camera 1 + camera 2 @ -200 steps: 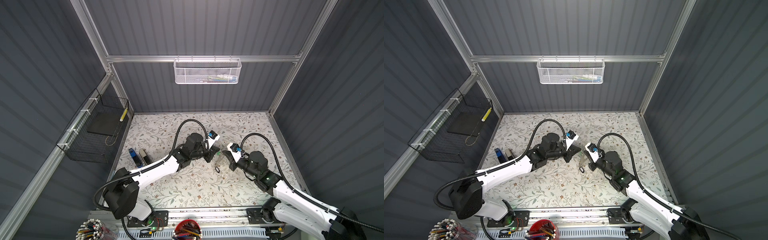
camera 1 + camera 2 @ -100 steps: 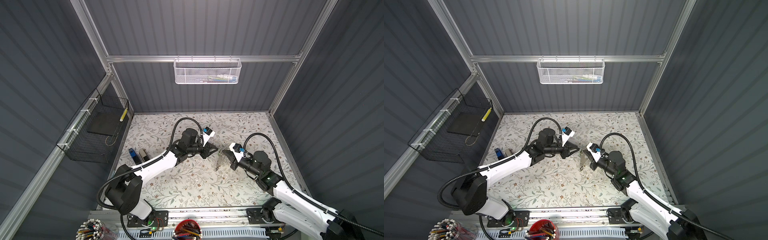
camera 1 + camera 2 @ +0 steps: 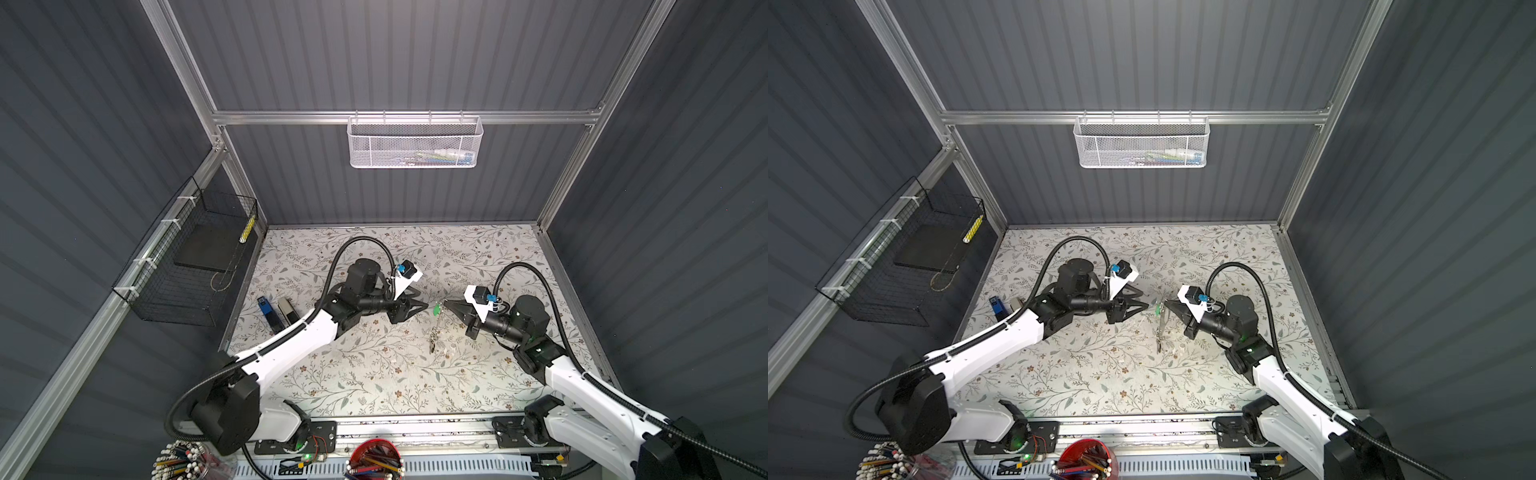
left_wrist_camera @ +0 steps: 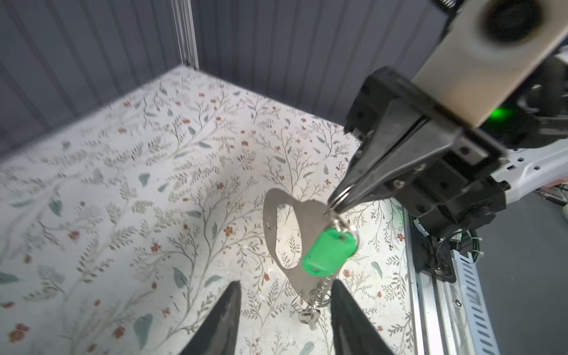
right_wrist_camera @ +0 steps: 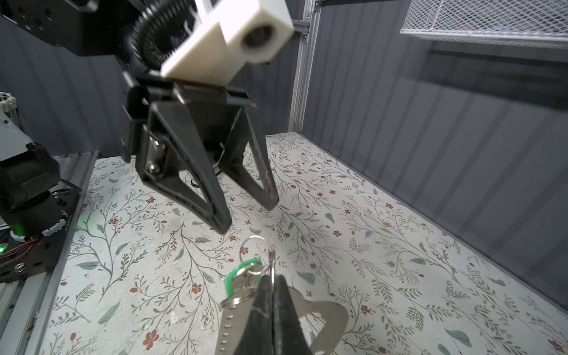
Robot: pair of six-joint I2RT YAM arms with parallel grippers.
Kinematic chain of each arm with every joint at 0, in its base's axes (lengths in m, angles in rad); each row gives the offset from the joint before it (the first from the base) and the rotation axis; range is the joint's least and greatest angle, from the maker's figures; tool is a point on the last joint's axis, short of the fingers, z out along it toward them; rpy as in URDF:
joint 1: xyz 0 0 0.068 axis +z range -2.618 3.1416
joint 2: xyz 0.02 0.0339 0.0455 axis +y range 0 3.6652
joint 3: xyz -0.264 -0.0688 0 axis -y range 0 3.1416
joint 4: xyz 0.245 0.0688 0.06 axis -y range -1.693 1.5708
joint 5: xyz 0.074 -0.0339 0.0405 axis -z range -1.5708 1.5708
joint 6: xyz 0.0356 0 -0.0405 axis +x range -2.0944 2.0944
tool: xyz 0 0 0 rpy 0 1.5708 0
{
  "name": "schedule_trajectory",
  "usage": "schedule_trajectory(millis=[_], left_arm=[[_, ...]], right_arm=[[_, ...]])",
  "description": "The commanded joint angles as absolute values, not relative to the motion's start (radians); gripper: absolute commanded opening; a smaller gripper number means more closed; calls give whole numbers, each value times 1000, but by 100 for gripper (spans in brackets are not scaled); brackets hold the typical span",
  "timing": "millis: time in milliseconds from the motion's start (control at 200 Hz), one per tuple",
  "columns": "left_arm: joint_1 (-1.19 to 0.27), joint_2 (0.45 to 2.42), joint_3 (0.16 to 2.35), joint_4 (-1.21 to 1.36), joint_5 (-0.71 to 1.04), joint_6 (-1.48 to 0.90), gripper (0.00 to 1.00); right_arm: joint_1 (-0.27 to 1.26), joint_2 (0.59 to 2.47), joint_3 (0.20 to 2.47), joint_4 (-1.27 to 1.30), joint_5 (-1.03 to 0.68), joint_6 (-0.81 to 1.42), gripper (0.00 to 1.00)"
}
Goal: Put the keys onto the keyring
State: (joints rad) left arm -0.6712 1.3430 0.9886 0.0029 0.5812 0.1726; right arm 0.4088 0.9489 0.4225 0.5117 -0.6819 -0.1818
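left gripper has opened partway and eased back left, empty, while right gripper stays clamped on the keyring, hanging long-axis-down right of centre with the green-tagged key on it, just right of the left tips

Blue stapler and grey stapler lie side by side on floral mat.
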Motion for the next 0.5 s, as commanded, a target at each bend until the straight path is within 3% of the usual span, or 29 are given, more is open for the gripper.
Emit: schedule_trajectory(millis=[0, 265, 495], left_arm=[[-655, 1349, 1081, -98, 656, 365, 49], [-653, 1477, 1290, -260, 773, 363, 47], [-654, 1584, 1451, -398, 832, 295, 38]], right_arm=[[398, 954, 476, 542, -791, -189, 0], [396, 946, 509, 474, -804, -224, 0], [397, 927, 524, 394, -751, -279, 0]])
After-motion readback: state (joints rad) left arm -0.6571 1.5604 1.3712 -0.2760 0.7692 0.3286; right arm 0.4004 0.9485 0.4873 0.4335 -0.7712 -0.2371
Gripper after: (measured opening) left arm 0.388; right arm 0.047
